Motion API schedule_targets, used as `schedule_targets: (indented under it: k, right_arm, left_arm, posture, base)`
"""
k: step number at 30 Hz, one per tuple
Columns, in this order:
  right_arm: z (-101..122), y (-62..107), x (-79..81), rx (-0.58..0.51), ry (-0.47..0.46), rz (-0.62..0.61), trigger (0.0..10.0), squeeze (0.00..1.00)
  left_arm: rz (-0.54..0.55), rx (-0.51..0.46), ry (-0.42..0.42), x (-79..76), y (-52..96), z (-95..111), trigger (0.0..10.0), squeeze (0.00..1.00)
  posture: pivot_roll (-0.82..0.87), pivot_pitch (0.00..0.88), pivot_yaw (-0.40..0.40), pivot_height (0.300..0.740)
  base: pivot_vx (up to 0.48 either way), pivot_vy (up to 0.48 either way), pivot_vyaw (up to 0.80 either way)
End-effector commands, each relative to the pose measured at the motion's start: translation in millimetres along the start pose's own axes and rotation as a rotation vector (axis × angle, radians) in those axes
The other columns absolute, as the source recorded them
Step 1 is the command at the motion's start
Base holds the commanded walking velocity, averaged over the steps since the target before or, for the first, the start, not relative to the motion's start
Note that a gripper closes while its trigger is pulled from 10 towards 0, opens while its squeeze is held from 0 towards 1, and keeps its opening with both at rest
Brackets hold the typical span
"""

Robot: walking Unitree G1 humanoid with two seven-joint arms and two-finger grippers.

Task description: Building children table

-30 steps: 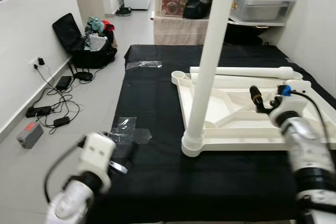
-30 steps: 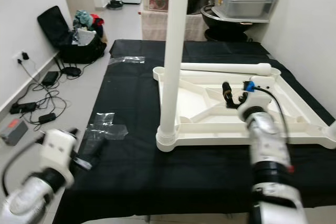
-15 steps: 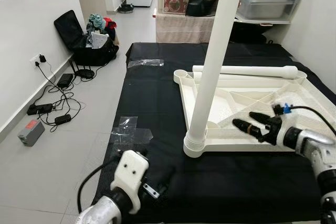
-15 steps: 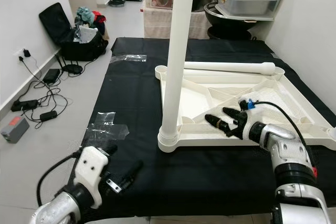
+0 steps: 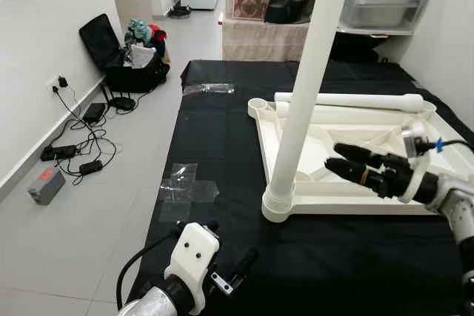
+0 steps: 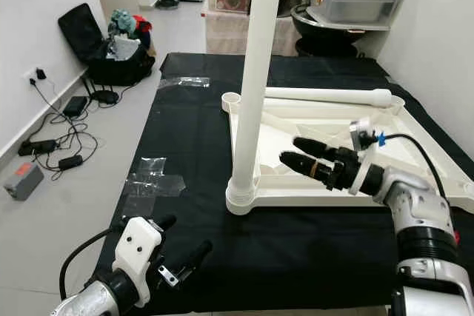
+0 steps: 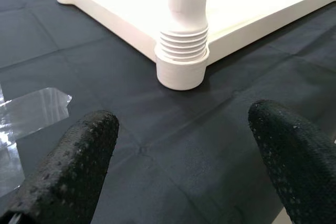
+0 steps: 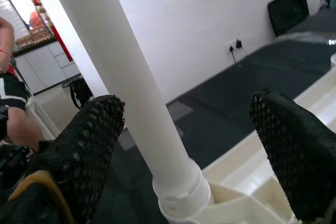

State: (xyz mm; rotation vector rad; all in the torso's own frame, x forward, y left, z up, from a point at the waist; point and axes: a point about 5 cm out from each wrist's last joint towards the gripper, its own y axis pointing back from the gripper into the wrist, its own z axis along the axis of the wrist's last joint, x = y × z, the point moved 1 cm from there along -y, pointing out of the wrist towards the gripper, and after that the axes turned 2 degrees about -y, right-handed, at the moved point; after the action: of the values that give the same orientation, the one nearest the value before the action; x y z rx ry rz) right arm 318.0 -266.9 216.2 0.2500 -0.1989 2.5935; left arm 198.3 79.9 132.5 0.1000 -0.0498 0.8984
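A white children's table top [image 5: 355, 146] lies upside down on a black cloth [image 5: 222, 146]. One white leg [image 5: 304, 94] stands upright, screwed into its near left corner socket [image 7: 181, 66]. A second white leg [image 5: 348, 100] lies along the far edge of the top. My right gripper [image 5: 342, 159] hovers open over the top, fingers pointing left toward the upright leg [image 8: 136, 103], a short gap away. My left gripper [image 6: 185, 238] is open low over the cloth near its front edge, left of and nearer than the socket.
Clear tape patches [image 5: 185, 183] stick to the cloth on the left. On the floor left lie cables [image 5: 74, 153], an open black suitcase [image 5: 111, 49] and a grey box [image 5: 44, 183]. Shelves with bins [image 5: 370, 5] stand behind. A white wall runs along the right.
My right gripper has risen and swung so its fingers point left at the upright leg. My left gripper has edged down and right at the cloth's front. The camera shifted slightly.
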Motion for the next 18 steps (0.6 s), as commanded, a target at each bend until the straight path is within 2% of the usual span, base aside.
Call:
schedule_targets:
  k: [1,8,18]
  right_arm:
    - [-1,-6.1,7.5,-0.015,0.001,0.064,10.0,0.0]
    - [-26,-18.3,18.5,0.079,0.02,0.128,10.0,0.0]
    - [-27,-28.6,21.5,0.024,0.039,0.106,10.0,0.0]
  left_arm:
    - [-0.01,0.002,-0.008,-1.9,0.9,0,10.0,0.0]
    - [-0.003,-0.008,0.015,-0.1,-2.3,2,10.0,0.0]
    - [-0.009,-0.01,0.009,-1.6,-2.8,2,10.0,0.0]
  posture:
    - [0.1,0.084,-0.049,0.74]
    - [0.09,0.08,-0.047,0.74]
    - [0.1,0.083,-0.044,0.74]
  base:
    - [0.0,0.0,0.0]
    - [0.0,0.0,0.0]
    - [0.0,0.0,0.0]
